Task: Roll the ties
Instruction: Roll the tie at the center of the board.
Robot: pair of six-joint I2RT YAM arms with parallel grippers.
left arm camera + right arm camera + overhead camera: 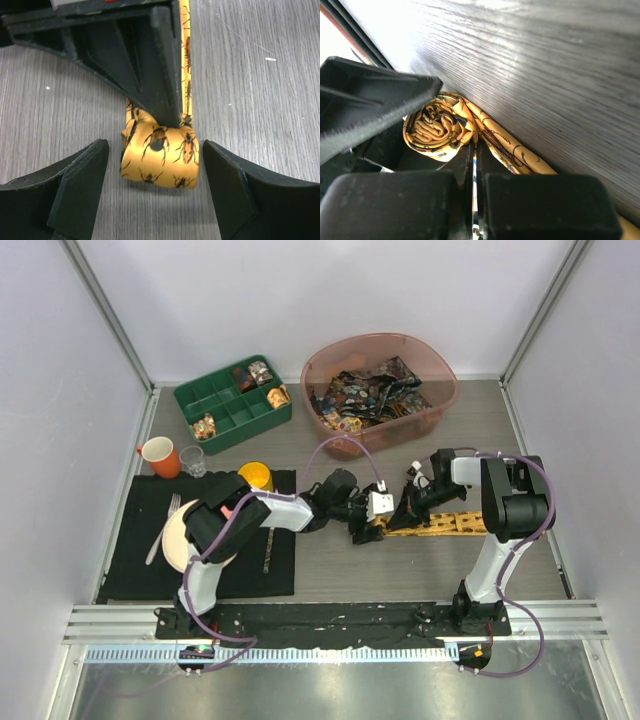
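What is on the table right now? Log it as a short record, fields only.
tie in work: yellow-orange fabric necktie with dark beetle print, on the grey wood-grain table
roll: started at one end, the rest lying straight
left claw: open, one finger each side of the roll, not closed on it
right claw: shut, tips against the roll
waiting: dark many-coloured printed ties in the pink plastic basin

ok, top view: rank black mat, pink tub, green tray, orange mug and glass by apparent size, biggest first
1. black mat, partly hidden by the left arm but clearly the largest
2. pink tub
3. green tray
4. orange mug
5. glass
No close calls. All of them sit on the same table.
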